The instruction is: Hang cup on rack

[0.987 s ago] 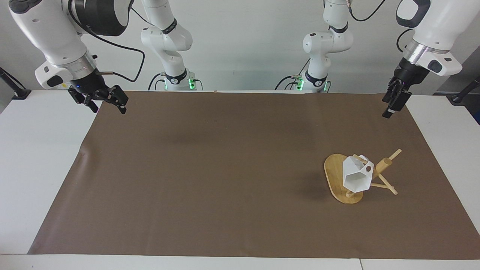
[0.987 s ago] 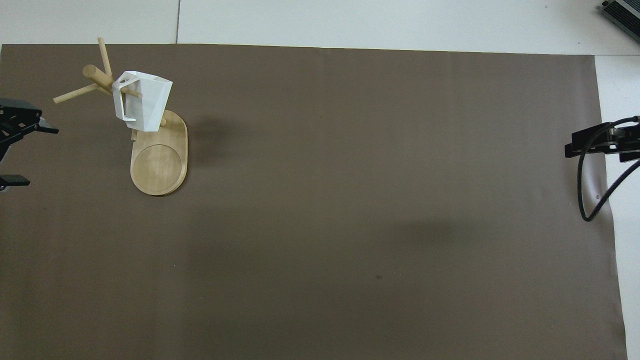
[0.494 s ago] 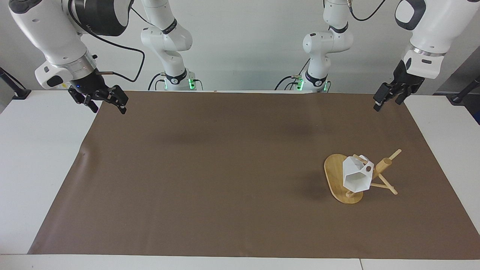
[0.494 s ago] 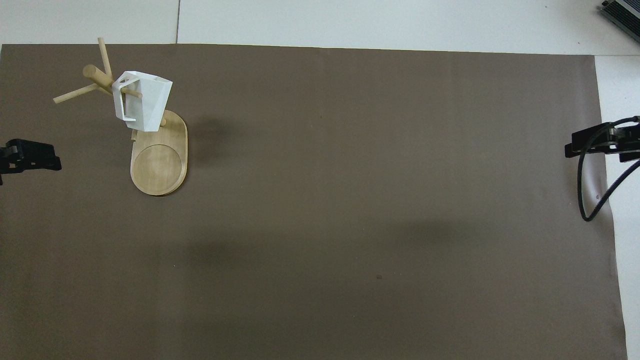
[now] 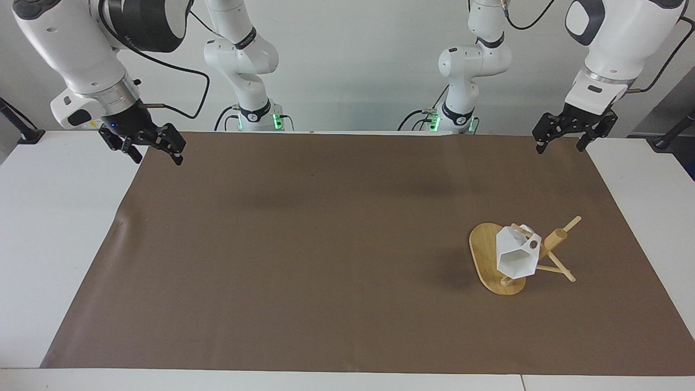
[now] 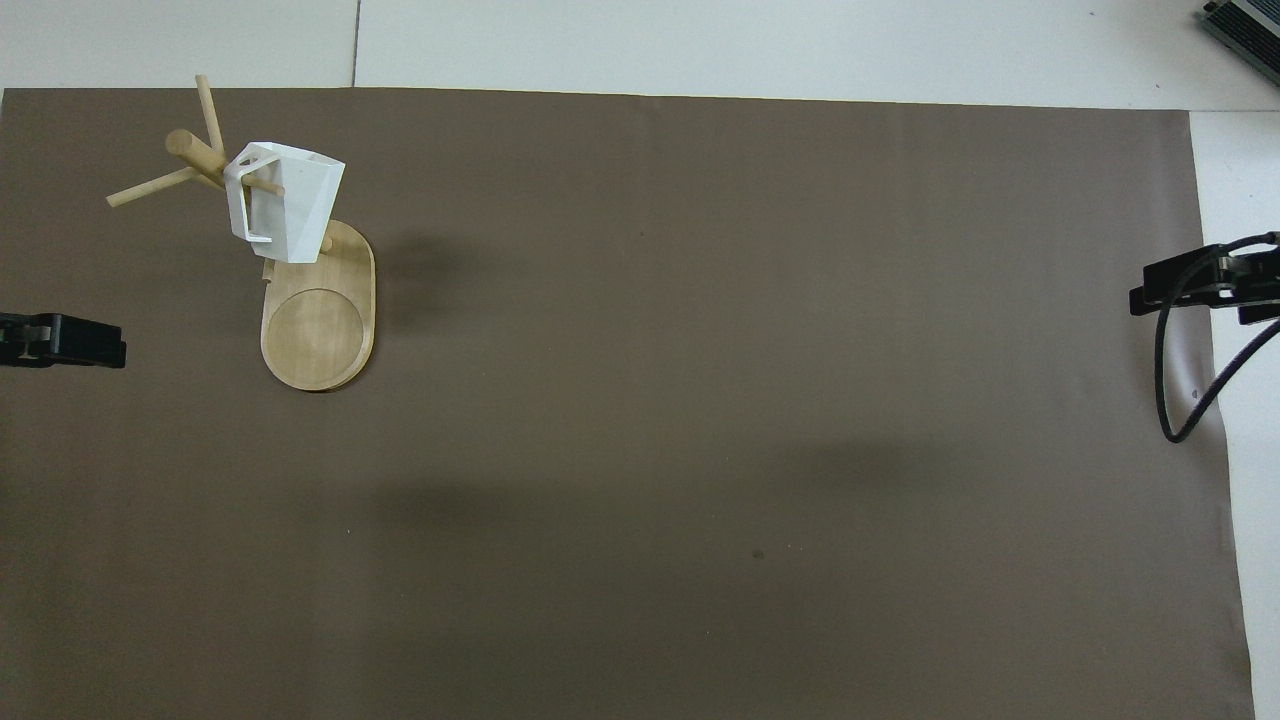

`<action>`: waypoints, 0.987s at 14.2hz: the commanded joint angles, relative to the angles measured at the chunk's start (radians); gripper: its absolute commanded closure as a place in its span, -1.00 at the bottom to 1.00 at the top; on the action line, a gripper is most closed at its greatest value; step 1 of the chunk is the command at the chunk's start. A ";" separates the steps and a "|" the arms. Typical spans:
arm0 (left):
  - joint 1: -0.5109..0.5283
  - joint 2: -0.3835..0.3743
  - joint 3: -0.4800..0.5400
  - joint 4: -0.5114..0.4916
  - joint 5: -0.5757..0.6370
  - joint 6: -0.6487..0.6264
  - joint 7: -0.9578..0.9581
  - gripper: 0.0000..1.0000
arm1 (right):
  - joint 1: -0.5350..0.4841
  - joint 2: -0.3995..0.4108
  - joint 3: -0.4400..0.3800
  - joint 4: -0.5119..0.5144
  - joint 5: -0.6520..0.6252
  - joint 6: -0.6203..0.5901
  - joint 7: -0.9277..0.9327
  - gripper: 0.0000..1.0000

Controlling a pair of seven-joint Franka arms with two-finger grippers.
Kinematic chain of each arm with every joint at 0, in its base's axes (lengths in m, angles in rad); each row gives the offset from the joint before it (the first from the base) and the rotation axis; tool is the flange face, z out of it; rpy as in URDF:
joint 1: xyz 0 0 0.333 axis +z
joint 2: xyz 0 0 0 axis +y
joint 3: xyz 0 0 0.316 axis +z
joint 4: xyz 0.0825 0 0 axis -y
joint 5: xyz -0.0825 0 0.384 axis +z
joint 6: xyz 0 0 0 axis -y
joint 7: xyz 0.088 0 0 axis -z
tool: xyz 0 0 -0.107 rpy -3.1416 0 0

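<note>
No text, label, brand, number or sign can be read on anything here.

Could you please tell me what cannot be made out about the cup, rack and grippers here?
- Rack post foot: hidden by the cup, both views.
- Left gripper: overhead view's edge cuts it off, one dark tip showing.
- Right gripper: mostly cut off by the overhead view's edge.

The cup (image 5: 515, 257) looks matt white and smooth, like plastic or ceramic. The rack (image 5: 485, 260) is pale wood with a slight sheen. The brown mat (image 5: 304, 255) looks matt, like paper or cloth.
</note>
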 commanded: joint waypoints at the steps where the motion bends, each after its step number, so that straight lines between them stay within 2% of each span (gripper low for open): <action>1: 0.005 0.012 0.012 0.030 -0.047 -0.008 -0.031 -1.00 | -0.003 -0.026 0.004 -0.032 -0.006 0.010 0.016 -1.00; 3: 0.005 0.009 0.013 0.020 -0.047 0.021 -0.038 -1.00 | -0.003 -0.026 0.004 -0.032 -0.006 0.010 0.016 -1.00; 5: 0.007 0.011 0.018 0.036 -0.060 -0.015 -0.055 -1.00 | -0.003 -0.026 0.004 -0.032 -0.006 0.011 0.017 -1.00; 9: -0.009 0.077 0.009 0.209 -0.066 -0.167 -0.057 -1.00 | -0.003 -0.026 0.004 -0.032 -0.006 0.010 0.017 -1.00; 10: -0.009 0.083 0.009 0.212 -0.067 -0.151 -0.057 -1.00 | -0.003 -0.026 0.004 -0.032 -0.006 0.010 0.017 -1.00; 14: -0.013 0.049 0.007 0.123 -0.066 -0.074 -0.060 -1.00 | -0.003 -0.026 0.004 -0.032 -0.006 0.011 0.016 -1.00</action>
